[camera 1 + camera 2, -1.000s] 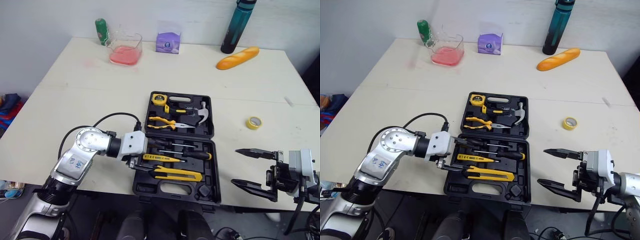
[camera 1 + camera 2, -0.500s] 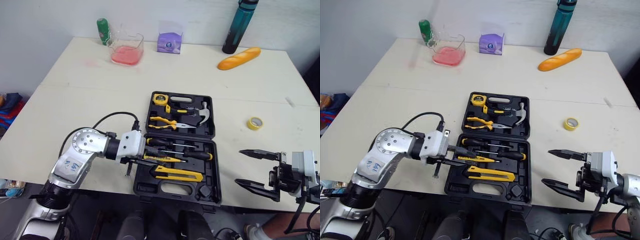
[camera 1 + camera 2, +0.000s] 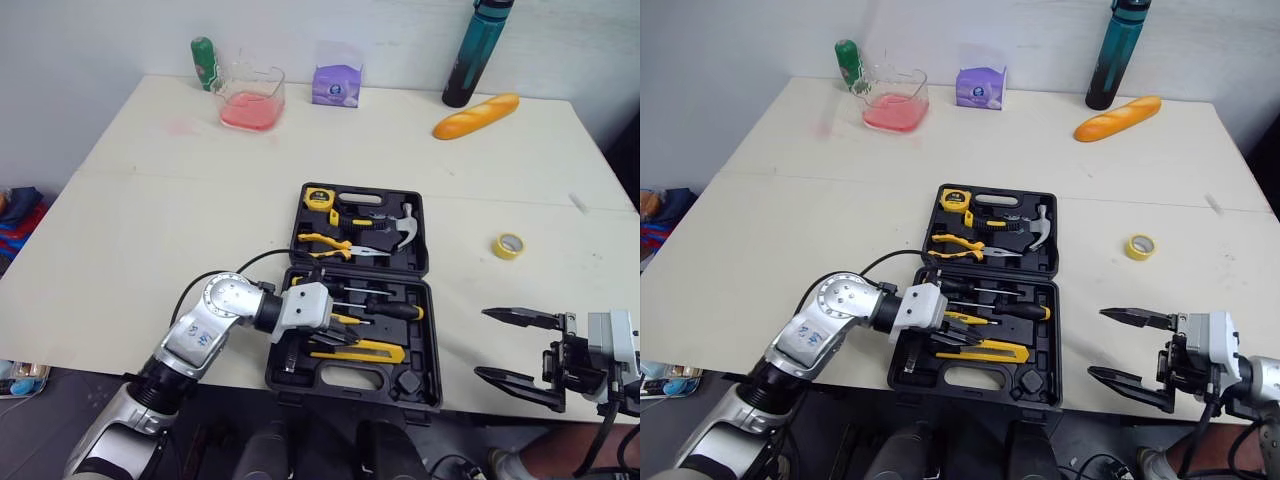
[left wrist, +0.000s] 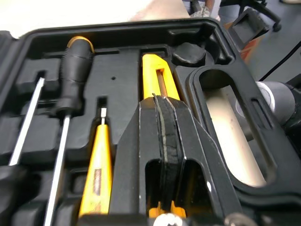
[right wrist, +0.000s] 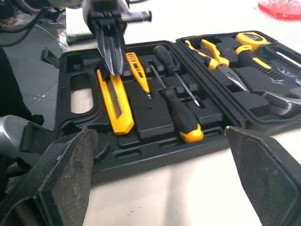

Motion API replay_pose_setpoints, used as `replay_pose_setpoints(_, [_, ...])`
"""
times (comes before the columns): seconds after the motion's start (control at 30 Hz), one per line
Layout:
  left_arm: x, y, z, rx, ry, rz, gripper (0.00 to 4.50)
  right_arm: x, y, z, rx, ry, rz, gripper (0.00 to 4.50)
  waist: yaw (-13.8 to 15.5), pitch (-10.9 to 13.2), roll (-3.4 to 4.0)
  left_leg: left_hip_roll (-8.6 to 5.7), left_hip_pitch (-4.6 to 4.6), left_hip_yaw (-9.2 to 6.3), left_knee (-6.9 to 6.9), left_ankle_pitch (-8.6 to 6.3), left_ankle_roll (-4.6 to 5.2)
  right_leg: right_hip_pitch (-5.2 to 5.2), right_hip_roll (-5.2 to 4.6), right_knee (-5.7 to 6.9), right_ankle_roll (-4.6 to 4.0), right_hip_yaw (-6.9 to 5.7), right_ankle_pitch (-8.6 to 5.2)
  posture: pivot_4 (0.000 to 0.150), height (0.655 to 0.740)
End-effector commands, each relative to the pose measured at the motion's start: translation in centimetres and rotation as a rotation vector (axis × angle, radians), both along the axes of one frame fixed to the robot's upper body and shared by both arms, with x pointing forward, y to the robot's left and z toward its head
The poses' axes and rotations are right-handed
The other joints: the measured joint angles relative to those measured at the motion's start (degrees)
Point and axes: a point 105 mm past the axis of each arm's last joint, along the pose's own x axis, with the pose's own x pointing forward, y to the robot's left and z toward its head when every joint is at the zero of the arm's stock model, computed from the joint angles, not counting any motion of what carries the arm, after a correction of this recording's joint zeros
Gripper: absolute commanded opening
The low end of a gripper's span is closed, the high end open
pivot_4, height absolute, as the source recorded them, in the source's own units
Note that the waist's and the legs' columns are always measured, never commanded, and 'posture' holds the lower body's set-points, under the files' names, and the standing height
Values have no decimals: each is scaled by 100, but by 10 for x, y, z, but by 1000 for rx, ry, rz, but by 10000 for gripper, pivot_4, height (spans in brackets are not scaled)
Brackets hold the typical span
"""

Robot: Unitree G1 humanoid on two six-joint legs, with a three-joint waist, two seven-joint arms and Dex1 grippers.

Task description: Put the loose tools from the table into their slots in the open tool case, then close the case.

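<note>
Cream table (image 3: 150,200) against a white wall (image 3: 100,30); left gripper (image 4: 162,100) closed over the knife (image 4: 157,77) in the case (image 3: 425,350); right gripper (image 3: 520,347) wide open, empty.

The worktop (image 3: 150,200) is cream. The tool case (image 3: 428,330) is black all through (slots included), with a yellow utility knife (image 3: 360,350), yellow-handled pliers (image 3: 325,242), a yellow tape measure (image 3: 319,198) and a black screwdriver (image 3: 395,311) capped yellow. By the far edge: an orange bread loaf (image 3: 475,116), a teal bottle (image 3: 475,50), a purple box (image 3: 336,83). Near the right edge, a yellow tape roll (image 3: 509,245).
</note>
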Motion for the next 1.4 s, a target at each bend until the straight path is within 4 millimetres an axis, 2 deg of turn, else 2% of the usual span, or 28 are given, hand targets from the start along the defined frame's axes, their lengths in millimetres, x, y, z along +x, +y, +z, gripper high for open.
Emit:
replay_pose_setpoints(0.03, [3,-3,-1,16,-19,10,408,-3,2,16,1,-51,-4,45000,4,0,0,0,0,0,0,0,0,0,0,-1,0,0,0,1500,7400])
replay_pose_setpoints(0.23, [5,6,-20,118,-14,34,408,-4,5,19,4,-50,-9,45000,8,-2,1,-1,4,-1,0,0,0,3,-4,-3,0,1,0,1500,7400])
replay_pose_setpoints(0.37, [-2,20,-42,249,17,17,408,-2,7,19,7,-51,-10,45000,-14,-12,14,1,12,-1,0,0,-1,8,-2,-4,0,3,0,1500,7400])
replay_pose_setpoints(0.57, [9,25,-54,285,26,100,408,3,11,20,13,-56,-9,45000,-7,-25,23,3,23,2,-1,0,-1,17,-2,-3,-2,5,-1,1500,7400])
replay_pose_setpoints(0.67, [9,24,-50,262,9,91,408,5,11,19,14,-59,-11,45000,-6,-25,23,3,55,1,-6,-1,-1,50,-5,-11,-2,5,-1,1500,7400])
replay_pose_setpoints(0.77, [11,18,-37,200,-21,72,408,7,10,18,14,-60,-18,45000,-10,-26,25,14,93,-4,-13,-22,-2,96,-9,-30,-8,16,-4,1500,7400])
replay_pose_setpoints(0.9, [10,7,-14,61,-95,31,408,9,7,13,23,-62,-40,45000,-3,-26,26,15,90,-9,-13,-27,-2,94,-23,-34,-8,43,-4,1500,7400])
replay_pose_setpoints(1.03, [6,4,11,-55,-117,4,408,11,0,7,39,-64,-77,45000,-2,-23,30,14,80,-11,-13,-27,-2,90,-18,-43,-8,37,-4,1500,7400])
replay_pose_setpoints(1.17, [9,14,43,-172,-147,35,12028,14,-15,4,74,-75,-161,45000,-3,-19,36,13,69,-12,-13,-27,-1,86,-11,-54,-6,26,-3,1500,7400])
replay_pose_setpoints(1.27, [19,38,65,-225,-117,144,25600,18,-39,3,121,-80,-290,45000,-5,-18,36,12,67,-12,-13,-28,0,87,-11,-60,-5,21,-3,1500,7400])
replay_pose_setpoints(1.4, [31,71,71,-255,-110,319,42831,20,-73,3,124,-159,-449,45000,-24,-6,56,12,71,-10,-13,-28,0,87,-8,-58,-5,10,-3,1500,7400])
